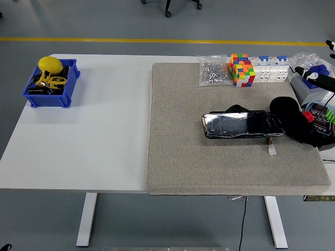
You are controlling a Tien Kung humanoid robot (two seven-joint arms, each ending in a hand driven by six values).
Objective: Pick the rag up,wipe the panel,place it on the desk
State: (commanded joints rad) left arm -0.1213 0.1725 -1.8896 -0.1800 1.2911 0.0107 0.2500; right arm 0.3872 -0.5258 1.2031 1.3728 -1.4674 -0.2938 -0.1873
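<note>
The panel [243, 125], a long glossy black slab, lies across the right half of the grey mat [183, 157]. The black rag [289, 116] sits bunched up on the mat against the panel's right end. My right hand [318, 78] shows only at the right edge, raised above and behind the rag. Its black fingers [310, 75] with white tips are spread and hold nothing. It does not touch the rag. My left arm is out of the picture except for the gripper's tip at the bottom left corner.
A blue bin [31, 97] with yellow items stands at the far left. Along the mat's back edge are a bag of metal nuts [213, 72], a multicoloured cube [241, 69] and white blocks [269, 70]. A grey box [309, 93] and clutter crowd the right edge.
</note>
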